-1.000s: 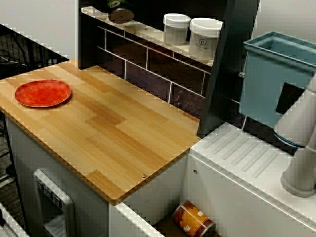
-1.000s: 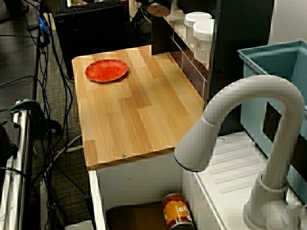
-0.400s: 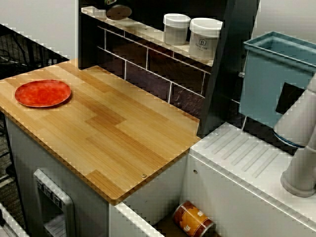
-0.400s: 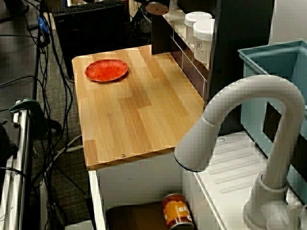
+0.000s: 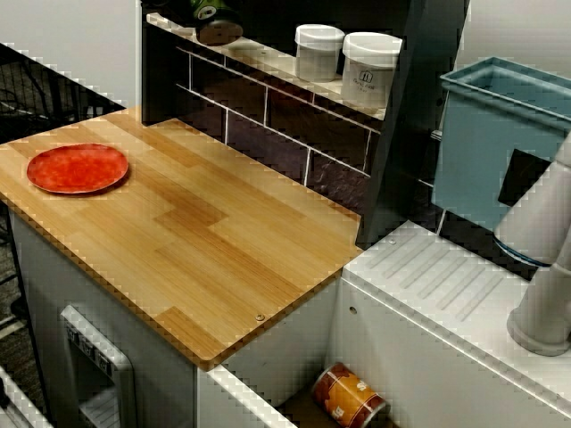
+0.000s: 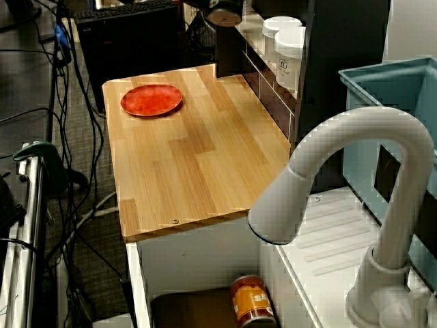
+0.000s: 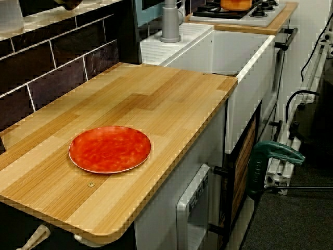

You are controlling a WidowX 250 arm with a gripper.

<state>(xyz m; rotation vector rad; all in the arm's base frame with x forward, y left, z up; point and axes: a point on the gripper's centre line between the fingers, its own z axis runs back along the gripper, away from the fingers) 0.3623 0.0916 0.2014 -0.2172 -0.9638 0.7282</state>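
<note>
Only the tip of my gripper (image 5: pixel 208 12) shows, dark, at the top edge of the view across the counter. It holds a green can with a brown round end in the air, in front of the left end of the tiled shelf (image 5: pixel 268 61). The same can appears at the top of the view from behind the faucet. The fingers are cut off by the frame, so I cannot see how the jaws stand. A red plate (image 5: pixel 78 168) lies on the wooden counter (image 5: pixel 214 250), far below and left of the gripper.
Two white jars (image 5: pixel 318 52) (image 5: pixel 370 69) stand further along the shelf. An orange can (image 5: pixel 350 395) lies in the sink beside the counter. A white faucet (image 6: pixel 341 171) and a teal bin (image 5: pixel 500 134) are at the right. A stove with an orange pot (image 7: pixel 237 4) lies beyond.
The green can in my gripper rose slightly, then came back down and is now held tilted in the air. The gripper tip shifted a little with it. Plate, jars and orange can are unmoved.
</note>
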